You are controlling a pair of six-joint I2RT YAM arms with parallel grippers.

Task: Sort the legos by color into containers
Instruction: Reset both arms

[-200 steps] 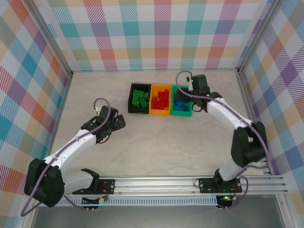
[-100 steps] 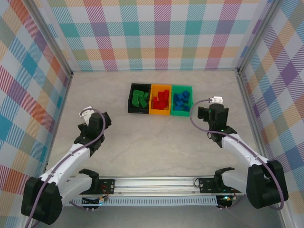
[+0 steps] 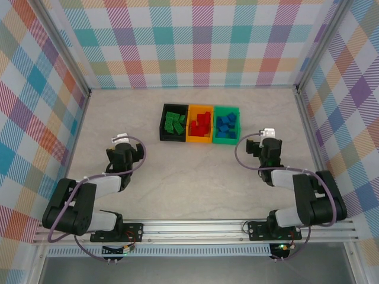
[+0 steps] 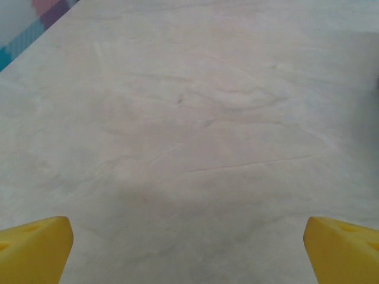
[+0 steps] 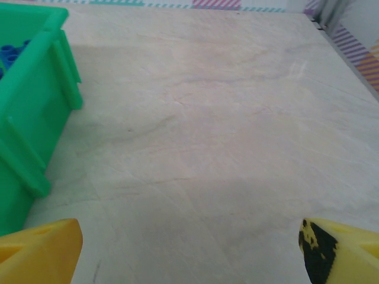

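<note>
Three joined containers stand at the back middle of the table. The black bin (image 3: pixel 162 123) holds green legos (image 3: pixel 174 123), the orange bin (image 3: pixel 199 140) holds red legos (image 3: pixel 201 123), and the green bin (image 3: pixel 225 141) holds blue legos (image 3: pixel 226 122). My left gripper (image 3: pixel 123 151) sits low on the left, far from the bins. It is open, its yellow fingertips (image 4: pixel 32 248) wide apart over bare table. My right gripper (image 3: pixel 265 145) sits just right of the green bin (image 5: pixel 35 118), open, with nothing between its fingertips (image 5: pixel 343 251). Blue legos (image 5: pixel 9 53) peek over that bin's rim.
Both arms are folded back near their bases on the rail (image 3: pixel 195 228). Checkered walls enclose the table, with metal posts at the corners (image 3: pixel 299 94). Bare tabletop (image 3: pixel 189 171) lies between the two grippers.
The right arm has pulled back from over the green bin toward the near edge, its jaws now wider. The left arm has also drawn back and folded down.
</note>
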